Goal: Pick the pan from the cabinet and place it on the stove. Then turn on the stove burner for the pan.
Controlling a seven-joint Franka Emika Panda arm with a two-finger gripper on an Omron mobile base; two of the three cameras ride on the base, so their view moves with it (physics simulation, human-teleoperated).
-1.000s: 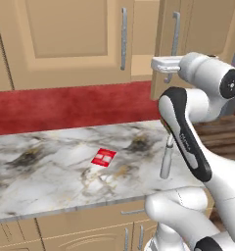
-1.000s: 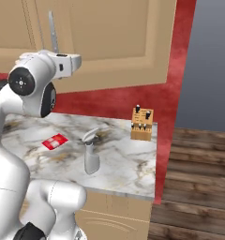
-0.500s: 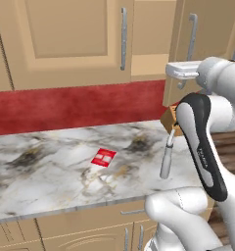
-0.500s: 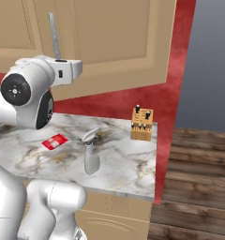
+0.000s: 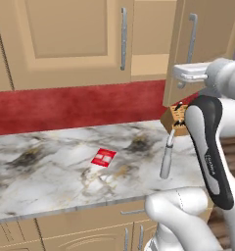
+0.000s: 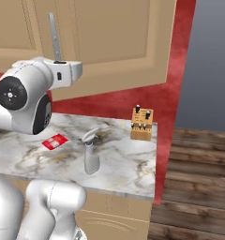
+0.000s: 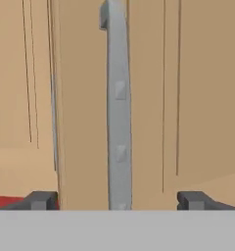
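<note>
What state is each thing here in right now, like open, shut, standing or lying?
Right cabinet door: swung partly open.
Left cabinet door: shut.
Gripper: open, fingers either side of the door handle.
Spray bottle: standing upright on the counter.
Knife block: upright.
Red packet: lying flat.

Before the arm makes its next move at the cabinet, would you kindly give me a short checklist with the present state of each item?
1. Gripper open: ok, fingertips stand wide apart.
2. Bar handle centred between the fingertips: ok.
3. Fingertips clear of the handle: ok, a gap shows on each side.
4. Cabinet door swung out from the cabinet front: ok, partly open.
5. Pan located inside: cannot tell.
6. Spray bottle and knife block away from the gripper: ok, both stand on the counter below.
</note>
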